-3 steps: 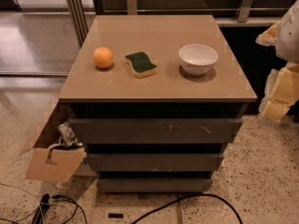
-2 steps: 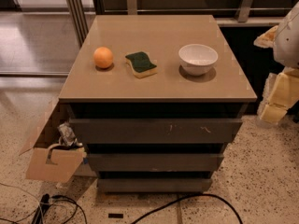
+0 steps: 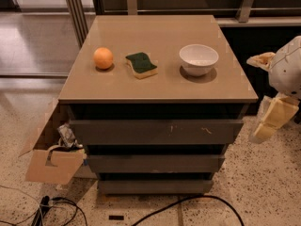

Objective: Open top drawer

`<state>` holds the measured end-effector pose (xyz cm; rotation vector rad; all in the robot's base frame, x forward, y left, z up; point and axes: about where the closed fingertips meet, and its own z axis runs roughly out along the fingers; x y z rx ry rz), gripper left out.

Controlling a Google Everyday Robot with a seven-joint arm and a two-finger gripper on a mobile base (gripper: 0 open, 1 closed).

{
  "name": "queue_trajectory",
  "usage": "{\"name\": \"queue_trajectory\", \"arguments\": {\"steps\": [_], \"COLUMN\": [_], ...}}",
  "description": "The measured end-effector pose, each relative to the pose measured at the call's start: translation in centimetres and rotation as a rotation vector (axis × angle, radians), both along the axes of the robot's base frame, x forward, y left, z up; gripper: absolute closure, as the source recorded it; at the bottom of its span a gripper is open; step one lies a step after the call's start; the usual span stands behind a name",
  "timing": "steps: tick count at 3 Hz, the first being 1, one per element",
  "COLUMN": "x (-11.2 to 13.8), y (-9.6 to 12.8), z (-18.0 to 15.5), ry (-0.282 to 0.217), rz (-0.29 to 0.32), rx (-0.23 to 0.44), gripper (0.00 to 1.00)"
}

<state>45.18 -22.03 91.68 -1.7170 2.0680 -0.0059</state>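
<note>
The top drawer [image 3: 155, 132] is the widest dark grey front of the cabinet, just under the tan top, with small pale scratches right of centre. Its front looks pushed in and no interior shows. Two shorter grey drawer fronts [image 3: 155, 163] sit below it. My gripper [image 3: 273, 113] hangs at the right edge of the view, beside the cabinet's right front corner and higher than the cabinet top. It is apart from the drawer front and holds nothing that I can see.
On the cabinet top [image 3: 155, 41] lie an orange [image 3: 103, 58], a green and yellow sponge [image 3: 141, 64] and a white bowl [image 3: 198, 59]. An open cardboard box [image 3: 51, 163] stands at the cabinet's left. Black cables [image 3: 188, 206] run across the speckled floor in front.
</note>
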Motion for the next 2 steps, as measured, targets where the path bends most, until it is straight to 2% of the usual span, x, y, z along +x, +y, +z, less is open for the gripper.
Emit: {"name": "queue_trajectory", "arguments": {"steps": [1, 2], "x": [0.62, 0.87], "y": [-0.55, -0.61], "z": [-2.84, -3.41], "ry": [-0.001, -0.004], "rz": [-0.022, -0.03], "rx": [0.084, 0.108], "gripper": [0.0, 0.0]}}
